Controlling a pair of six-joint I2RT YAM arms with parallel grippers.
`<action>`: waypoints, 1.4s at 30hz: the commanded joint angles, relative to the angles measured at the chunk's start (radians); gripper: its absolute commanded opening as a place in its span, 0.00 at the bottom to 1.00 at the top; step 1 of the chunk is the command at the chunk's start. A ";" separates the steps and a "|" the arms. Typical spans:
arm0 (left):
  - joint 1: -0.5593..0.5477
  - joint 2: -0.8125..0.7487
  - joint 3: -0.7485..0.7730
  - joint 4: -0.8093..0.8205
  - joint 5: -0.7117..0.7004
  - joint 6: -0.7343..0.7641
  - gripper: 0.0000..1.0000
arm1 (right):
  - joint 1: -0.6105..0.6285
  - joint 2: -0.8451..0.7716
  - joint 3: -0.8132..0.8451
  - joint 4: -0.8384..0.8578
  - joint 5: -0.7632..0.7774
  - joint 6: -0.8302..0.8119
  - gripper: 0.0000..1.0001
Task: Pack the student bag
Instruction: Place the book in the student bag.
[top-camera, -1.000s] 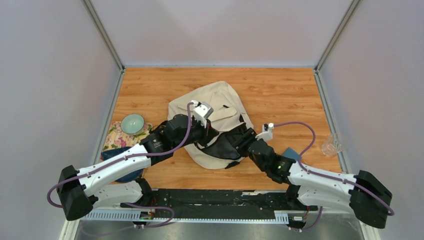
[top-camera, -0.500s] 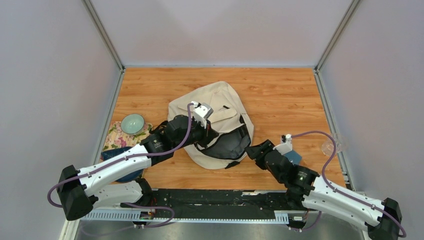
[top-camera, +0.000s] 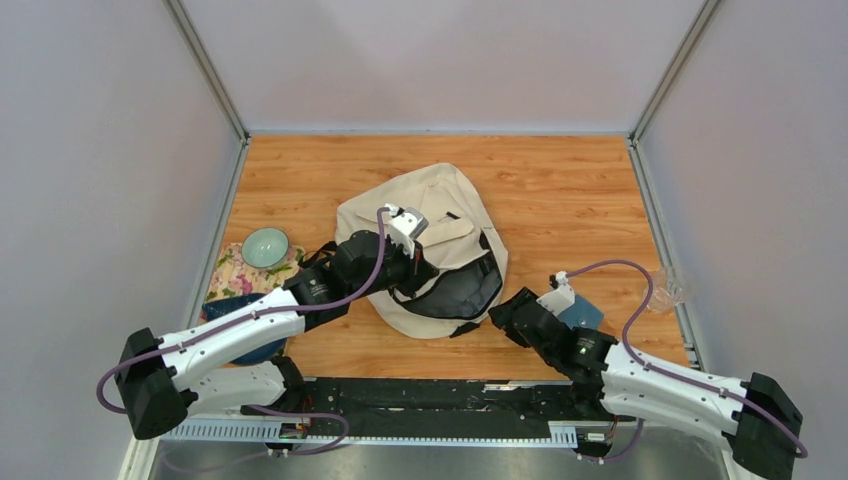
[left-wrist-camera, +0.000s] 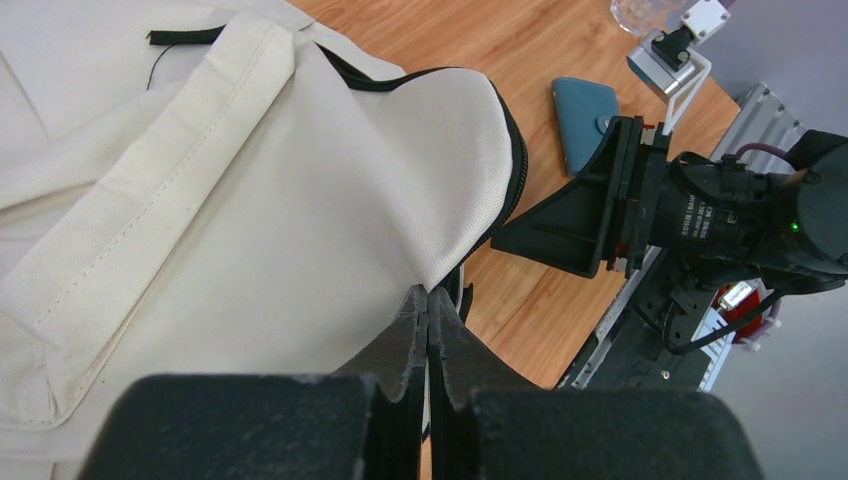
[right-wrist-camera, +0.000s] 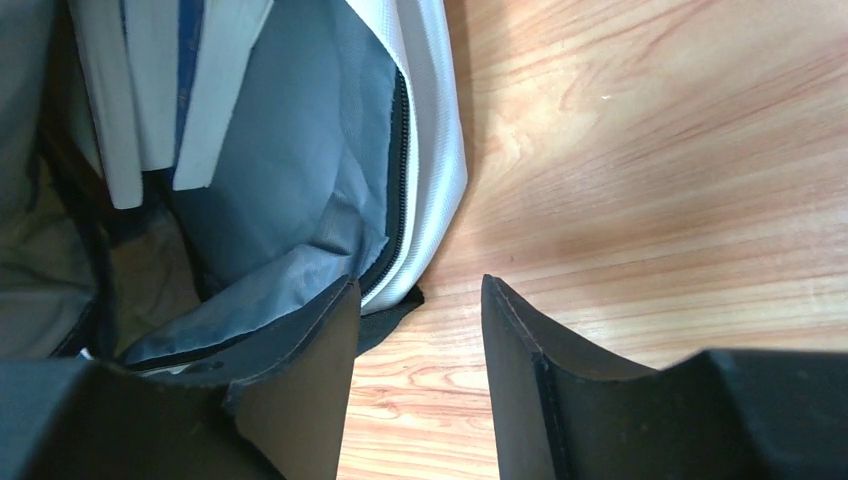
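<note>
- While the left gripper (left-wrist-camera: 428, 300), jaws pressed together, pinches the cream fabric backpack's (top-camera: 440, 190) flap, its mouth faces right.
- Jaws spread and empty, the right gripper (right-wrist-camera: 415, 335) sits just beside that mouth.

Top external: fixed high behind the arm bases, looks down on the whole table (top-camera: 560, 180). Left wrist: close over the student bag (left-wrist-camera: 250, 200), facing the right arm (left-wrist-camera: 740, 210). Right wrist: very close, looks into the bag's open mouth and the table beside it. All three share the bag.
</note>
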 joint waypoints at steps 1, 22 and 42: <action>-0.005 -0.001 0.006 0.028 0.023 -0.016 0.00 | 0.007 0.076 0.038 0.117 0.019 -0.006 0.49; -0.005 0.002 -0.003 0.028 0.023 -0.014 0.00 | -0.160 0.298 0.071 0.305 -0.101 -0.121 0.32; -0.005 0.009 0.000 0.032 0.030 -0.011 0.00 | -0.202 0.378 0.064 0.359 -0.132 -0.136 0.31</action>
